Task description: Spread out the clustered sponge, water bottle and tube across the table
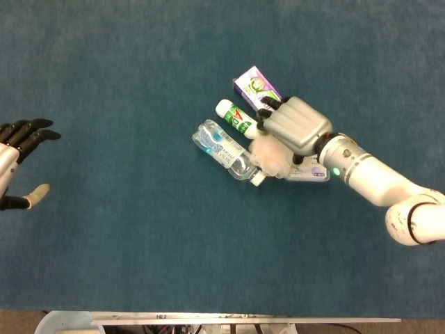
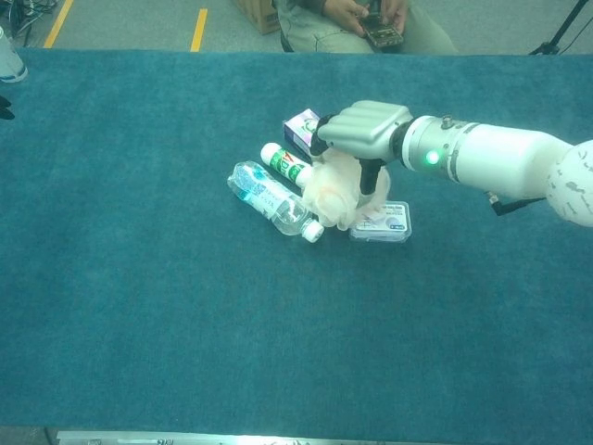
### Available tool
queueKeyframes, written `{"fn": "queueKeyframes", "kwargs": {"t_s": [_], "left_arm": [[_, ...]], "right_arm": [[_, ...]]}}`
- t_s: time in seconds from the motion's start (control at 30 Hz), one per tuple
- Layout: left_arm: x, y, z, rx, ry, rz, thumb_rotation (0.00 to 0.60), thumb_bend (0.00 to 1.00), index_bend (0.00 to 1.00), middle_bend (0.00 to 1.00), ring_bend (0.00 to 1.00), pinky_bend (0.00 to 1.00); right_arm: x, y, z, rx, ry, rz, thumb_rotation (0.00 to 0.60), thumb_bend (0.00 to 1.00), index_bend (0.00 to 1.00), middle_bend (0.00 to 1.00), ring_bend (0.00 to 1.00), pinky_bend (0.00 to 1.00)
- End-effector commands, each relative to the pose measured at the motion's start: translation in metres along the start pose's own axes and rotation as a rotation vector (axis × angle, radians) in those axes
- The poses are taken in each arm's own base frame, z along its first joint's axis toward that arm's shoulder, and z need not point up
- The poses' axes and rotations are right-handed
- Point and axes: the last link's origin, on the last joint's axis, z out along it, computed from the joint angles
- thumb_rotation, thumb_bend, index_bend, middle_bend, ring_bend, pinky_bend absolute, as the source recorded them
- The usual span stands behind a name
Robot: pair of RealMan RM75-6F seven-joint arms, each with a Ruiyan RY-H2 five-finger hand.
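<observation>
A cream mesh sponge (image 1: 272,157) (image 2: 335,191) sits in the middle of the blue table, squashed under my right hand (image 1: 295,125) (image 2: 363,128), which grips it from above with fingers curled into it. The clear water bottle (image 1: 222,147) (image 2: 269,200) lies on its side just left of the sponge, touching it. The white and green tube (image 1: 233,115) (image 2: 285,162) lies behind the bottle, its near end against the sponge. My left hand (image 1: 15,164) hovers at the table's far left edge, fingers spread, holding nothing.
A purple box (image 1: 256,85) (image 2: 300,127) lies just behind the hand. A small clear case (image 1: 314,171) (image 2: 382,222) lies right of the sponge, under my forearm. A seated person (image 2: 369,19) is beyond the table's far edge. Blue cloth (image 1: 125,236) surrounds the cluster.
</observation>
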Motion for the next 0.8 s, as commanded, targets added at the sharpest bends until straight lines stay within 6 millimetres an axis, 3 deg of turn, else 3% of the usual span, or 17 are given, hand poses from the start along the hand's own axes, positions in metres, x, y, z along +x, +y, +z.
{"fn": "queueKeyframes", "kwargs": {"t_s": [0.03, 0.27, 0.67, 0.8], "left_arm": [[0.000, -0.001, -0.001, 0.002, 0.002, -0.002, 0.600, 0.27, 0.19, 0.14, 0.13, 0.18], [0.000, -0.001, -0.001, 0.003, 0.002, -0.003, 0.600, 0.27, 0.19, 0.14, 0.13, 0.18], [-0.001, -0.004, 0.003, 0.001, 0.001, -0.005, 0.600, 0.27, 0.19, 0.14, 0.13, 0.18], [-0.001, -0.005, 0.003, 0.006, 0.001, -0.006, 0.600, 0.27, 0.19, 0.14, 0.13, 0.18]], "right_arm": [[0.002, 0.006, 0.002, -0.028, 0.013, 0.023, 0.600, 0.17, 0.66, 0.41, 0.27, 0.55], [0.018, 0.026, 0.000, -0.105, 0.092, 0.120, 0.600, 0.17, 0.67, 0.42, 0.29, 0.58], [0.029, 0.066, 0.003, -0.274, 0.170, 0.109, 0.600, 0.17, 0.67, 0.42, 0.29, 0.58], [0.032, 0.069, 0.008, -0.310, 0.170, 0.115, 0.600, 0.17, 0.65, 0.42, 0.29, 0.50]]}}
